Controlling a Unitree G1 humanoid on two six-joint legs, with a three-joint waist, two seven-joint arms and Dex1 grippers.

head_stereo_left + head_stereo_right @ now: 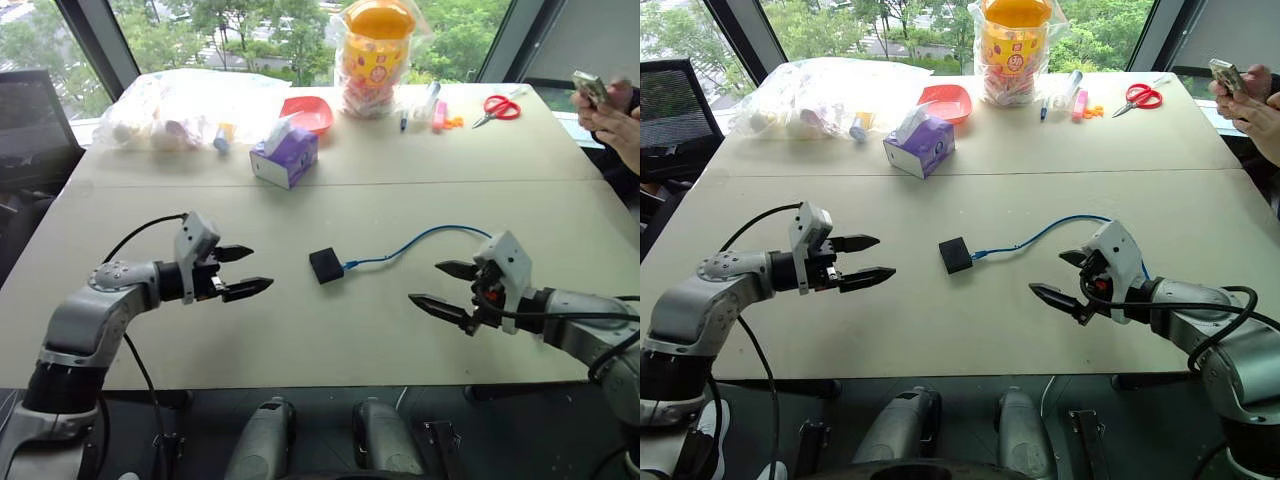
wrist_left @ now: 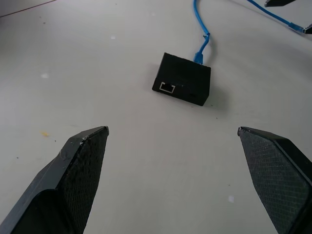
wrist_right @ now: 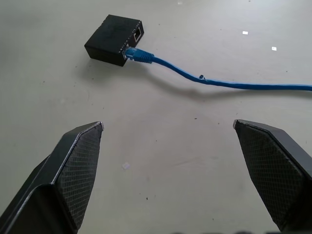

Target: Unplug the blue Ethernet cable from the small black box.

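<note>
Head view — small black box [image 1: 326, 265] mid-table, seemingly unobstructed.

The left arm reaches in from the left side and bends at the elbow. Its left gripper [image 1: 244, 271] points to the right and a little down. Its two black fingers [image 2: 80, 168] are spread wide apart and hold nothing. The right arm reaches in from the right side. Its right gripper [image 1: 447, 287] points to the left and a little down. Its black fingers [image 3: 73, 165] are spread wide too, with nothing between them.
</note>
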